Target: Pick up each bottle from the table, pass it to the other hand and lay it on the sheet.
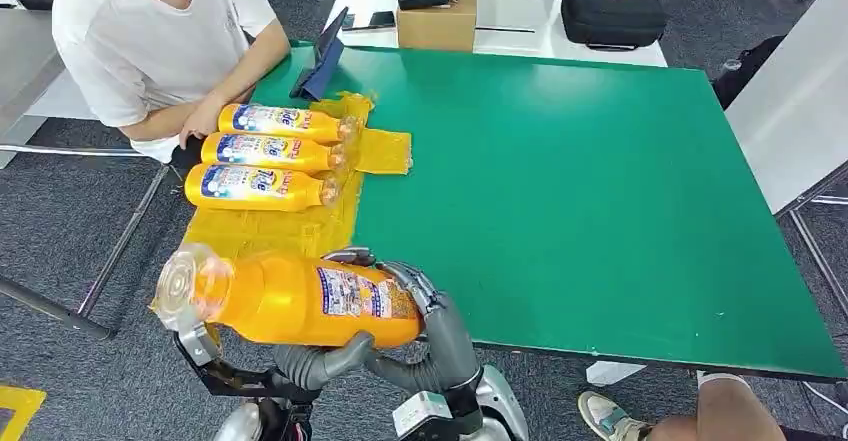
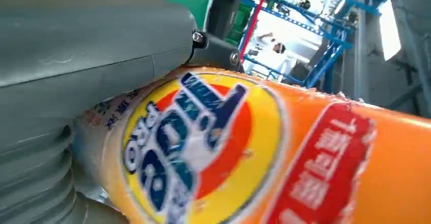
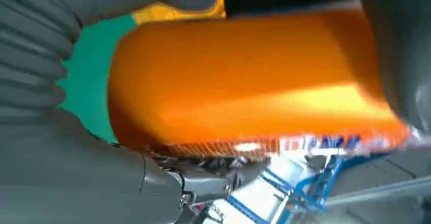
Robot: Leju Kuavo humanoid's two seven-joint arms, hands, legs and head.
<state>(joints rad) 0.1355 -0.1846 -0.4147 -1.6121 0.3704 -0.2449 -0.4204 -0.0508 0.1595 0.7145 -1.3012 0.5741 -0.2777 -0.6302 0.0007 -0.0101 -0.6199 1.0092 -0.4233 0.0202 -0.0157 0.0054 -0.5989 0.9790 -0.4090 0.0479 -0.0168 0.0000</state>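
Bottle [image 1: 290, 301] hangs past the table [image 1: 600, 211] edge with both hands gripping it; it may drop if the right hand [image 1: 415, 296] lets go before the left hand [image 1: 200, 346] holds tight.

bottle [image 1: 300, 301]: glossy orange plastic | table [image 1: 600, 191]: matt green | sheet [image 1: 280, 229]: crinkled yellow film

Open green worktop [image 1: 600, 181] right of the yellow sheet [image 1: 270, 229]; three bottles [image 1: 265, 151] crowding its far half, a person's hand [image 1: 200, 121] just beside them.
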